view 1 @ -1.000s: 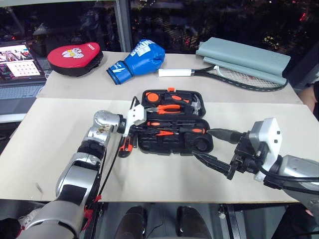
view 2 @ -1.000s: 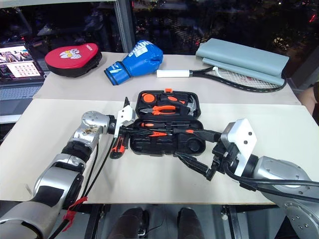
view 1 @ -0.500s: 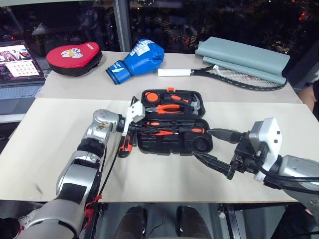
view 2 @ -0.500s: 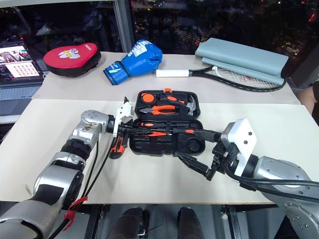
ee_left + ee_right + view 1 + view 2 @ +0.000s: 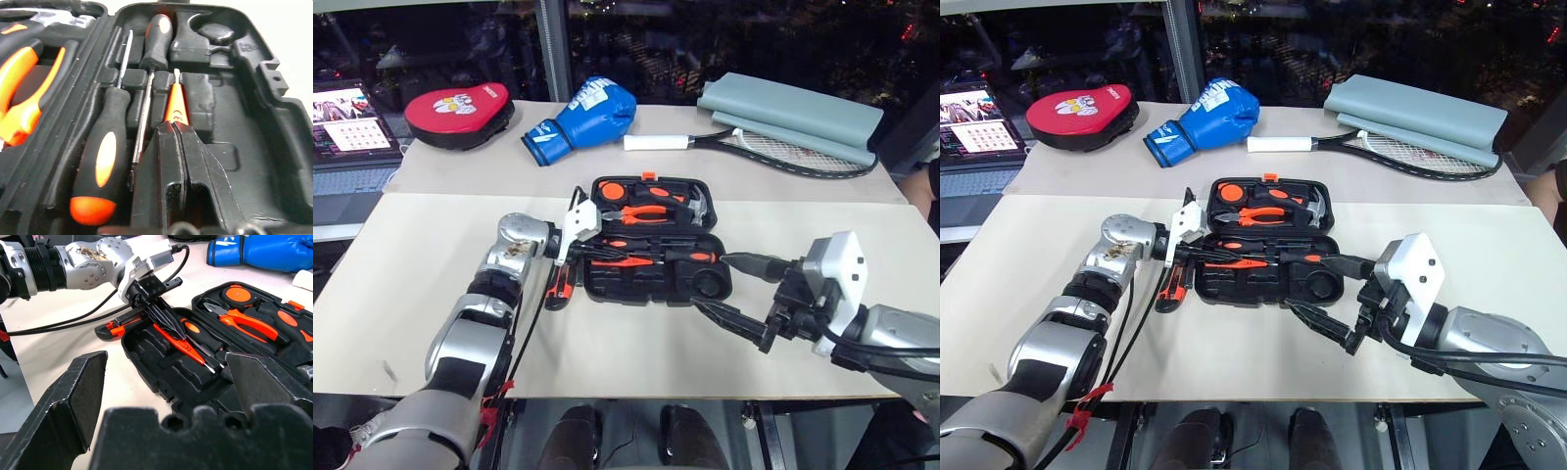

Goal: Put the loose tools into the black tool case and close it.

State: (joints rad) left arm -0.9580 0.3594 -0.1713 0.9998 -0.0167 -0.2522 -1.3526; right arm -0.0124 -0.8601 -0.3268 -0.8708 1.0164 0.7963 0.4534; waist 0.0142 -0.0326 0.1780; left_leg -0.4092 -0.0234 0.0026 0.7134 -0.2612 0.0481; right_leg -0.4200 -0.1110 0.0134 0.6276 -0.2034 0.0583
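Left gripper [image 5: 177,128] shut empty over the slim tester screwdriver [image 5: 174,100] inside the open tool case [image 5: 651,238].
Head view adds the utility knife [image 5: 560,282] left of the case; right gripper [image 5: 720,284] spread wide.

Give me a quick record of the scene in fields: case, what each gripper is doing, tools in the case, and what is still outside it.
case: black tool case open, lying flat on the table
left gripper: shut empty over the slim orange tester screwdriver, over the case's front half
right gripper: open, holding nothing, at the case's right front corner
in front half: two screwdrivers in their recesses, tester screwdriver
in back half: pliers, hammer, tape measure
outside case: utility knife on the table at the case's left edge
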